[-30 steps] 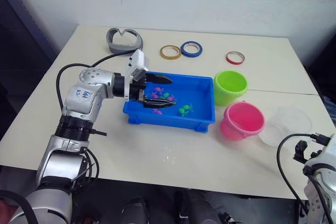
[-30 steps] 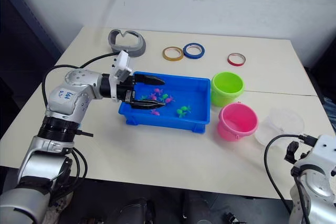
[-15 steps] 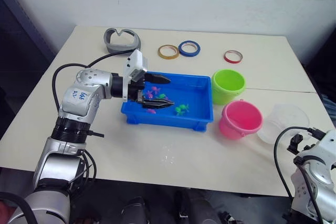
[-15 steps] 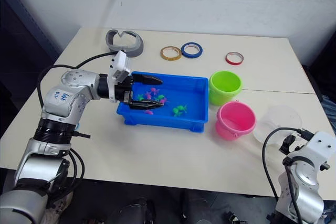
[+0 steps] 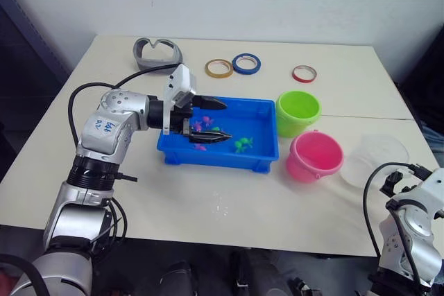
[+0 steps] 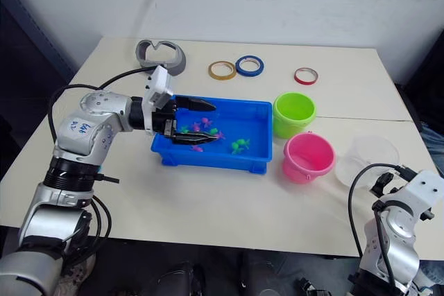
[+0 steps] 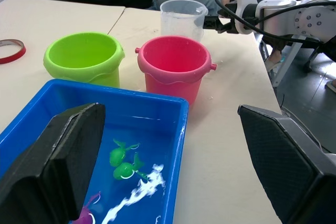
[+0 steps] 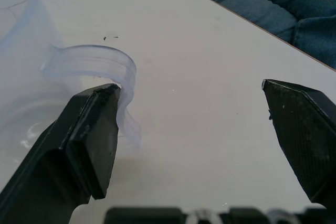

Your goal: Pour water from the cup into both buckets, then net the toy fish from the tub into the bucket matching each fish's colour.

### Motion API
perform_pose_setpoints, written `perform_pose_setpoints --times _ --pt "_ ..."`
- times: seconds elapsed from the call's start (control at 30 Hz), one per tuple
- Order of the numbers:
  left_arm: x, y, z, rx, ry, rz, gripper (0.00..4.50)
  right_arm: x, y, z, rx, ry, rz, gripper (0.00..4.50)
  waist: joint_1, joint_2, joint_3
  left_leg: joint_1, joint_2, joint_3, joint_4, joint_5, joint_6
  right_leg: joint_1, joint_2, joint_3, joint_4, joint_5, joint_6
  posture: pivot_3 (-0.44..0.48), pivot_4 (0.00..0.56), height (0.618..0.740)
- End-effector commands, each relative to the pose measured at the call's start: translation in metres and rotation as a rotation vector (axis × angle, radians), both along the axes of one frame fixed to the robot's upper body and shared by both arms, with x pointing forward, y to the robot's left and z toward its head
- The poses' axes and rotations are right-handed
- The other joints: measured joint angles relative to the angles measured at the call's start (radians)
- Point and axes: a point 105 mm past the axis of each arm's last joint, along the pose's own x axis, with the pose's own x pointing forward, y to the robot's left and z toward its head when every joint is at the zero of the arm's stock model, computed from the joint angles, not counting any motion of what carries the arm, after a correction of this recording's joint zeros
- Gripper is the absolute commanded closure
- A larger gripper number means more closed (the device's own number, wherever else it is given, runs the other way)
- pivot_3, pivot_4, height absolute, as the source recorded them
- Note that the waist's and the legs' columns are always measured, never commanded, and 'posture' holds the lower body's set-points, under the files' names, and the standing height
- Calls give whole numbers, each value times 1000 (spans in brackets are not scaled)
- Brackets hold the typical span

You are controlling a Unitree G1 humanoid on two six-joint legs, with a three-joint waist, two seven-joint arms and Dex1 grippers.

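The blue tub (image 5: 220, 160) sits mid-table with water and several tiny toy fish in it, green ones (image 5: 243, 145) and pink ones (image 5: 202, 126). My left gripper (image 5: 211, 120) hovers open over the tub's left half, holding nothing. To the tub's right stand the lime green bucket (image 5: 298, 112) and the pink bucket (image 5: 316, 157). Further right is the clear cup (image 5: 375, 160). My right gripper (image 8: 189, 90) is open low over the table, one finger (image 8: 89, 140) right beside the cup's handle (image 8: 100, 62), gripping nothing.
Yellow (image 5: 219, 68), blue (image 5: 247, 64) and red (image 5: 303, 73) tape rings and a grey curved piece (image 5: 157, 52) lie at the table's back. A person's legs in jeans (image 8: 273, 9) are just past the table edge near the cup.
The whole view has shifted slightly. My right arm at the lower right has shifted up a little toward the cup. The left gripper stays open over the tub.
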Motion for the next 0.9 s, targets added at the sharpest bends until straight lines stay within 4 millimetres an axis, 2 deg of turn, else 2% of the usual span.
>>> perform_pose_setpoints --times 0.03,0.37,0.43,0.63,0.73,0.9 --pt "-5 -1 10 -19 -39 -17 80 -1 -1 14 -50 -48 16 0 0 0 0 0 0 0 0 0 0 0 0 0 0 0 0 0 150 693" --pt "-4 -1 10 -24 -36 -14 80 3 7 17 -52 -74 72 0 -1 0 0 0 0 0 0 0 0 0 0 0 0 0 0 0 150 693" --pt "-4 -2 9 -22 -32 -15 0 5 9 18 -55 -74 94 505 -1 0 0 0 0 0 0 0 0 0 0 0 0 0 0 0 150 693" --pt "-7 -4 7 -22 -21 -24 0 4 11 17 -67 -62 95 505 -1 0 0 0 0 0 0 0 0 0 0 0 0 0 0 0 150 693" --pt "-7 -3 7 -21 -22 -23 0 2 10 17 -70 -64 86 1464 0 0 0 0 0 0 0 0 0 0 0 0 0 0 0 0 150 693" --pt "-6 -2 9 -21 -25 -20 0 2 10 19 -74 -75 85 3884 0 0 0 0 0 0 0 0 0 0 0 0 0 0 0 0 150 693"
